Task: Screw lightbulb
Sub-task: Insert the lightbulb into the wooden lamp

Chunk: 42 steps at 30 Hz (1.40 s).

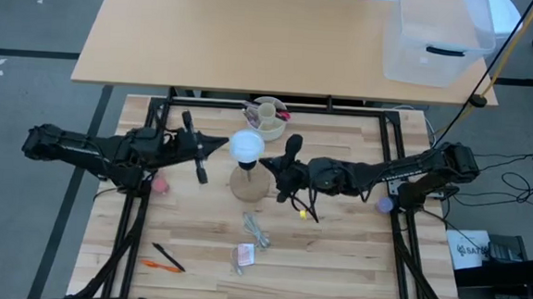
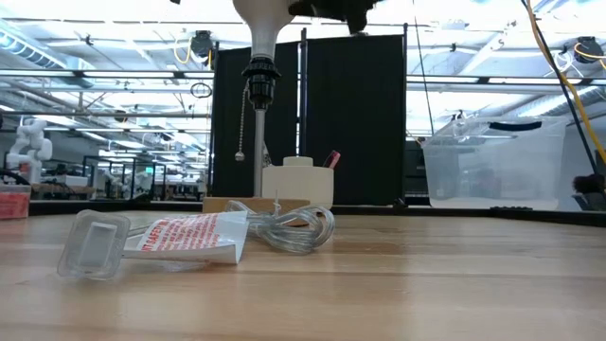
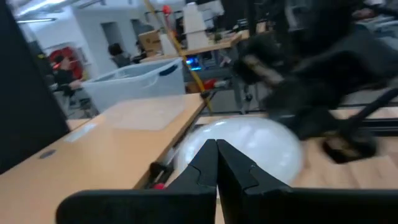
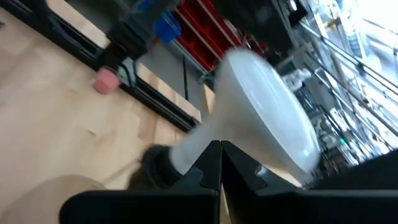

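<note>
So here's where I'm at with the bulb job; the small white frosted lightbulb [image 1: 245, 146] is sitting neck-down in the black socket on top of a thin pole on the tan disc-shaped wooden base [image 1: 249, 184], mid-surface, and from the low view its neck looks to be entering the socket, though I can't tell how deep the threads are. The left end effector [image 1: 222, 142] is just beside the dome on one side, fingers pressed together, clamped on nothing; the right end effector [image 1: 267, 163] is near the neck on the other side, also fully together and empty.

My take on doing this step well: neither one can twist anything as it stands, so I'd open one wide, centre it on the dome, squeeze gently since it's probably slippery glass, and turn in short strokes; I'd use the other to brace the base so it doesn't spin or tip.

Writing: the crumpled white packet [image 2: 189, 237] with red print is too blurred to read; the pale wood surface [image 1: 334, 256] shows no labels.
</note>
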Tool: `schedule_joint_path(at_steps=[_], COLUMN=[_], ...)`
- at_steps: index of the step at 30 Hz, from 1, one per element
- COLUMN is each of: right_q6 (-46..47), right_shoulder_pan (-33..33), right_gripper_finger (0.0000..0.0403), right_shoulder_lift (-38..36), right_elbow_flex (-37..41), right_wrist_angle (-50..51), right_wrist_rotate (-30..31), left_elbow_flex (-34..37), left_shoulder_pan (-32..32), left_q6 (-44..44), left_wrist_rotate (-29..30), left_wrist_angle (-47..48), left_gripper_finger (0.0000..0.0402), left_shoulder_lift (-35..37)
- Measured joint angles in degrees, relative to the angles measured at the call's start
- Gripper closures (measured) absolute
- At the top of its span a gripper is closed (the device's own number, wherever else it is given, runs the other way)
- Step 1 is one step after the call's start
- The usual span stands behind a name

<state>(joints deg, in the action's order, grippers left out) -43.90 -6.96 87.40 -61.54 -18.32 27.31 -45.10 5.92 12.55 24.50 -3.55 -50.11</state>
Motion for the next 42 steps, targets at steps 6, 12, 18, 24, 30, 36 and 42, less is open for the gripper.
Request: schedule_joint_path(at_steps=[6, 12, 18, 24, 30, 36, 42], right_q6=[-0.1, -1.9, -5.7, -6.4, -6.9, -6.3, -4.7], right_shoulder_pan=[3.3, 5.9, 6.4, 4.5, 1.9, -0.7, -3.2], right_gripper_finger=[0.0403, 0.0403, 0.0403, 0.0403, 0.0403, 0.0403, 0.0403], right_shoulder_lift=[0.0, 0.0, -0.1, -0.1, -0.2, -0.2, -0.1], right_elbow_flex=[0.0, 0.0, 0.0, 0.0, 0.1, 0.1, 0.0], right_wrist_angle=[0.0, -3.2, -6.4, -5.3, -5.0, -5.1, -3.8], right_wrist_rotate=[2.8, 2.9, 2.9, 3.8, 4.9, 1.2, 1.4], left_elbow_flex=[0.0, 0.0, 0.0, 0.0, -0.1, -0.1, 0.0], left_shoulder_pan=[4.4, 5.7, 4.7, 3.0, 1.3, -0.8, -3.4], left_q6=[0.0, -0.7, -2.3, -3.0, -4.0, -5.1, -6.1], left_wrist_rotate=[-0.1, -0.3, -0.3, 0.5, 1.0, 6.5, 7.6], left_wrist_angle=[0.5, 0.8, 1.6, 2.1, 5.3, 7.3, 7.5], left_gripper_finger=[0.0401, 0.0401, 0.0401, 0.0401, 0.0401, 0.0401, 0.0401], left_shoulder_lift=[0.0, -1.8, -3.7, -3.6, -3.4, -3.4, -3.5])
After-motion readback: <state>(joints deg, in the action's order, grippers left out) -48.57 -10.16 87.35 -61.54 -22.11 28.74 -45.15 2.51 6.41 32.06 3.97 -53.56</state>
